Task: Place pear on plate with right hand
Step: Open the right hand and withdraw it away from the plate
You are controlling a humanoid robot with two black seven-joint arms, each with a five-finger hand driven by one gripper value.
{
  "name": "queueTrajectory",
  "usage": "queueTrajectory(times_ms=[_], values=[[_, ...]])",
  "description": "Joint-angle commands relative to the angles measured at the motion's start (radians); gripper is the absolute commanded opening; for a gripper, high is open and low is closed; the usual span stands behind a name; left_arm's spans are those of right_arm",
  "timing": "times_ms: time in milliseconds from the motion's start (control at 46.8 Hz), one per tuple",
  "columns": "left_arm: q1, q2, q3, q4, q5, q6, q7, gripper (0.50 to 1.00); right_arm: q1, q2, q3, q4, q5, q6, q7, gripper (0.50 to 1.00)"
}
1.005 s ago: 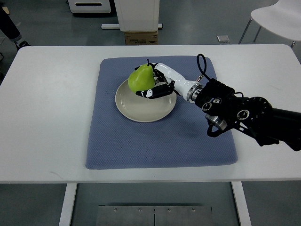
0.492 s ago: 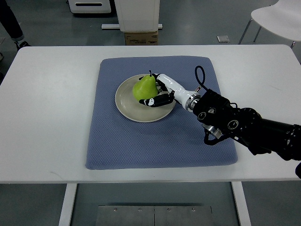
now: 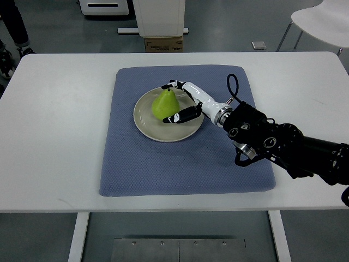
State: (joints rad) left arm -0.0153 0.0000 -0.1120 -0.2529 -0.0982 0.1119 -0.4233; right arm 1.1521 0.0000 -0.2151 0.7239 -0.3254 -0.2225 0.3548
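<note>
Now green pear sits upright on round cream plate, atop blue mat on white counter. Right hand fingers spread around it, apparently not gripping. Best move: withdraw straight, slow, avoid nudging fruit.

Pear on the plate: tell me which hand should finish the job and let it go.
Right. The right hand already sits around the pear, which rests on the plate, its fingers spreading beside the fruit. No left arm shows in the top view.
</note>
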Motion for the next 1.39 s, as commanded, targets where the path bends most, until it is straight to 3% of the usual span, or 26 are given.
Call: queueTrajectory(times_ms=[0, 406, 535, 727, 898, 1369], values=[[0.000, 0.000, 0.000, 0.000, 0.000, 0.000, 0.000, 1.000, 0.003, 0.000, 0.020, -0.004, 0.002, 0.000, -0.002, 1.000], [0.000, 0.000, 0.000, 0.000, 0.000, 0.000, 0.001, 1.000, -0.061, -0.025, 0.404, -0.003, 0.005, 0.000, 0.000, 1.000], [0.000, 0.000, 0.000, 0.001, 0.000, 0.000, 0.000, 1.000, -0.106, -0.043, 0.441, -0.004, 0.005, 0.002, -0.007, 1.000], [0.000, 0.000, 0.000, 0.000, 0.000, 0.000, 0.001, 1.000, -0.130, -0.058, 0.526, -0.009, 0.150, 0.008, -0.065, 1.000], [0.000, 0.000, 0.000, 0.000, 0.000, 0.000, 0.000, 1.000, -0.172, -0.086, 0.678, -0.011, 0.305, 0.011, -0.066, 1.000], [0.000, 0.000, 0.000, 0.000, 0.000, 0.000, 0.000, 1.000, -0.324, -0.092, 0.905, -0.040, 0.342, 0.064, -0.082, 1.000]])
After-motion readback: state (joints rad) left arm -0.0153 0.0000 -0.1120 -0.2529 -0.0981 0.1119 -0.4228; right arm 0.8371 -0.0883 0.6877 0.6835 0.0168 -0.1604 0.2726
